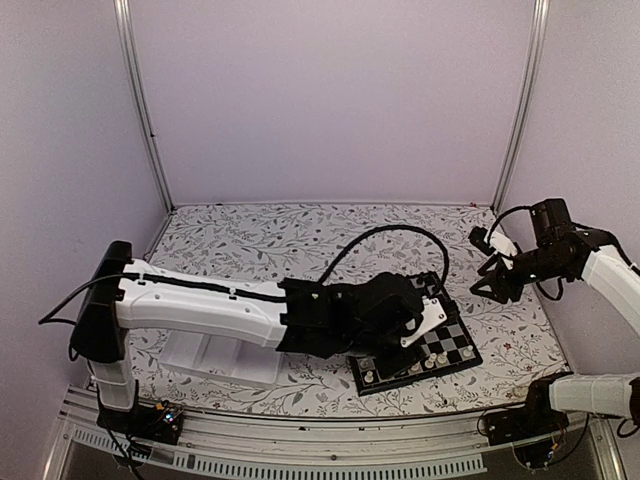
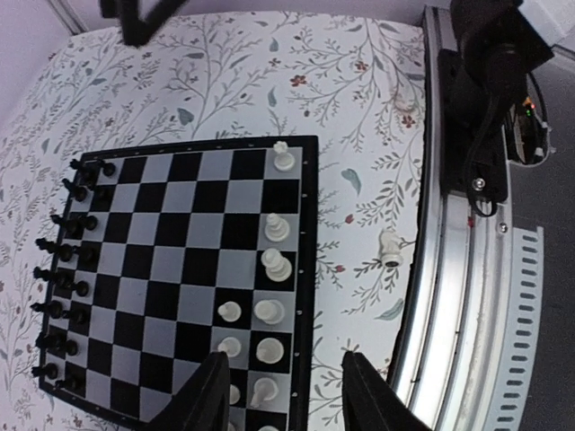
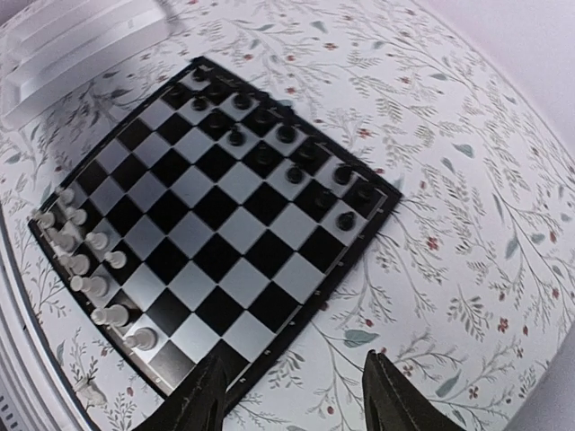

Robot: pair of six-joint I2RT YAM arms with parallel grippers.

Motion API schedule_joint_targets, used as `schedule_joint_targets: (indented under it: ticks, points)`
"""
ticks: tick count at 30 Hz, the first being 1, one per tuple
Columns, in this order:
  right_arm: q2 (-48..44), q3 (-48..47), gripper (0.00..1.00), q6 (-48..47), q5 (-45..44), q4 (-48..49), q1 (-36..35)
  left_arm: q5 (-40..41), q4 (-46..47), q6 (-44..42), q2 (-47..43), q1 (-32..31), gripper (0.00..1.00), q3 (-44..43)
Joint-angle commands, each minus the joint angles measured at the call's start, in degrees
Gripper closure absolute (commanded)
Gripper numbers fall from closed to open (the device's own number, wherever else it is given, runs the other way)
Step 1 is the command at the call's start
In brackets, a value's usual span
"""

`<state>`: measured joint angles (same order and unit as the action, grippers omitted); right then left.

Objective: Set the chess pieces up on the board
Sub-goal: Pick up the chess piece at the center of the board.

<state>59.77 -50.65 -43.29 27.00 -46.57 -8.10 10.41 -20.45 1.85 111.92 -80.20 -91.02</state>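
Note:
The board (image 2: 180,269) lies near the table's front edge, partly under my left arm in the top view (image 1: 455,350). Black pieces (image 2: 67,269) fill its back two rows. Several white pieces (image 2: 269,265) stand in its front two rows. One white piece (image 2: 390,247) lies off the board on the table, by the metal rail. My left gripper (image 2: 287,400) hovers open and empty above the board's white-side edge. My right gripper (image 3: 296,400) is open and empty, high above the board's corner (image 3: 216,359). The right wrist view shows black pieces (image 3: 287,148) on the far side and white pieces (image 3: 85,260) at the left.
A white compartment tray (image 1: 215,355) sits left of the board under the left arm and shows in the right wrist view (image 3: 72,45). A metal rail (image 2: 449,269) runs along the table's front edge. A floral cloth (image 1: 300,240) covers the table.

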Motion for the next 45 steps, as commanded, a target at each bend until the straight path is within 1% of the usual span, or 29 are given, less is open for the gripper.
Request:
schedule_joint_targets:
  ticks: [1,3,4,7,9,15,17,21,27,38,45]
  points:
    - [2.88,-4.4,0.45,5.38,7.38,1.42,11.86,-5.05,-8.16,-2.48,7.79,-2.48,0.55,-8.87]
    - [4.21,-5.56,0.45,5.57,10.44,1.88,16.01,-6.58,-8.56,-2.29,11.03,-3.15,0.55,-12.17]
    - [5.05,-5.75,0.45,6.2,11.32,2.58,16.95,-7.1,-9.25,-2.33,13.01,-3.43,0.55,-14.13]
    - [6.1,-5.07,0.44,8.75,12.62,4.99,17.58,-7.88,-13.1,-2.05,19.3,-4.07,0.55,-23.09]
    - [6.02,-3.62,0.44,11.16,13.54,7.07,17.54,-8.47,-15.01,-2.02,22.75,-4.61,0.55,-27.33]
    - [4.03,0.76,0.44,14.93,15.97,11.26,17.59,-8.16,-16.62,-2.02,28.3,-5.34,0.55,-33.03]
    - [3.81,0.84,0.44,15.45,15.92,11.7,17.53,-7.82,-16.97,-0.87,29.28,-5.33,0.55,-33.76]
    - [3.18,1.52,0.44,15.69,16.09,12.54,17.58,-9.33,-17.04,-1.3,30.94,-5.31,0.55,-34.75]
    - [3.0,1.69,0.44,15.96,16.24,13.06,17.55,-8.92,-18.1,-0.7,33.37,-5.11,0.55,-36.5]
    - [2.29,2.09,0.44,15.95,16.06,13.34,17.54,-8.86,-17.94,0.17,36.09,-4.06,0.57,-38.4]
    - [2.63,2.14,0.44,15.96,16.15,13.43,17.59,-9.54,-17.45,0.08,37.08,-3.82,0.6,-38.62]
